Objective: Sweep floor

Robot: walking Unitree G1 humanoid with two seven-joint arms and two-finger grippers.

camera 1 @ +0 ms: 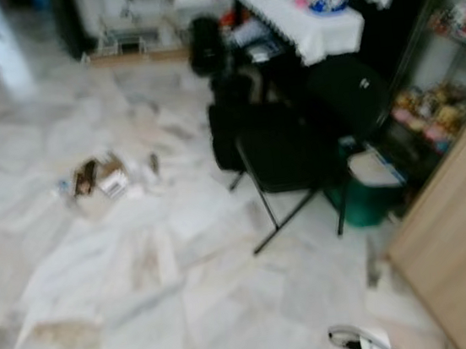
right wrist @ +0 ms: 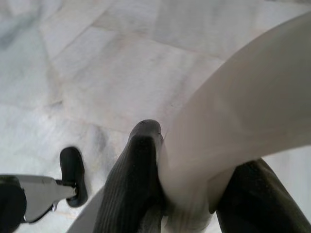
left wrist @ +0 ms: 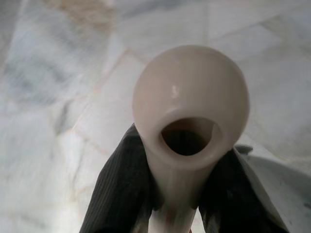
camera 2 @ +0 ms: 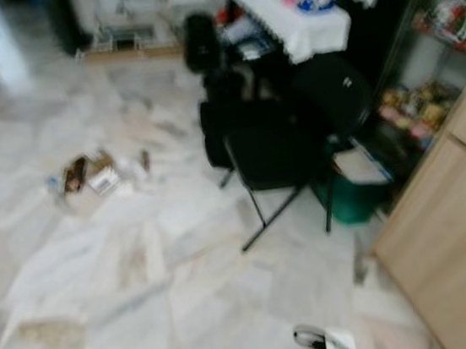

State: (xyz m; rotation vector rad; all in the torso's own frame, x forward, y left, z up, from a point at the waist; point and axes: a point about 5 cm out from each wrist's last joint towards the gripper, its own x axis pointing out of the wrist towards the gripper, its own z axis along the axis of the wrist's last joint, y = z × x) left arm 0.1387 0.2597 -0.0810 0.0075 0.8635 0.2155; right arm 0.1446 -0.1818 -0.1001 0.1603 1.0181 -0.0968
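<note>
A small pile of litter (camera 1: 102, 178), scraps of paper and wrappers, lies on the white marble floor (camera 1: 171, 293) at the left middle of the blurred head views. In the left wrist view my left gripper (left wrist: 182, 145) is shut on a cream plastic handle (left wrist: 189, 87) with a rounded end and a hanging hole. My right gripper (right wrist: 199, 150), seen in the right wrist view, is shut on a wide curved cream plastic part (right wrist: 252, 97); I cannot tell which tool it belongs to. Both hold their pieces above the floor near me, well short of the litter.
A black folding chair (camera 1: 286, 155) stands right of centre, beside a table with a white cloth (camera 1: 317, 24). Behind the chair is a green bin (camera 1: 368, 200). A wooden cabinet (camera 1: 462, 240) lines the right side. Dark bags (camera 1: 204, 46) sit further back.
</note>
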